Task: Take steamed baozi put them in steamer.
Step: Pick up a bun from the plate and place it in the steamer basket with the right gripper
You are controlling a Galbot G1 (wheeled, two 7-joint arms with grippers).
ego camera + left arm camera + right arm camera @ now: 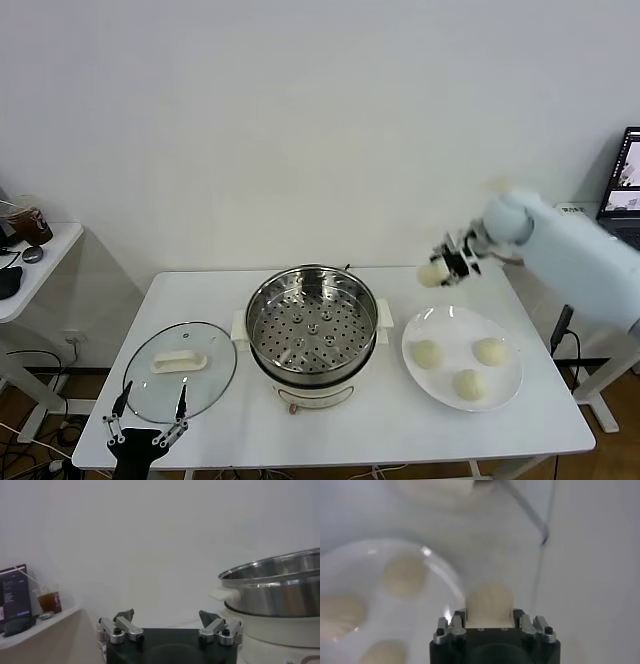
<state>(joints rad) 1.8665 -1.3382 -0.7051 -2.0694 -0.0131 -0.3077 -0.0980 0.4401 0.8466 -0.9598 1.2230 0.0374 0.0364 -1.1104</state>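
Note:
My right gripper [440, 271] is shut on one cream-white baozi [432, 274] and holds it in the air above the far edge of the white plate [500, 395], to the right of the steamer. In the right wrist view the held baozi [489, 600] sits between the fingers. Three more baozi [427, 353] [491, 351] [468, 384] lie on the plate. The steel steamer [312, 318] stands at the table's middle with its perforated tray bare. My left gripper [147, 425] is open and empty at the near left table edge.
A round glass lid [180, 370] with a white handle lies flat left of the steamer, just beyond my left gripper. A side table [30, 260] with a drink stands at far left. A laptop [622, 185] sits at far right.

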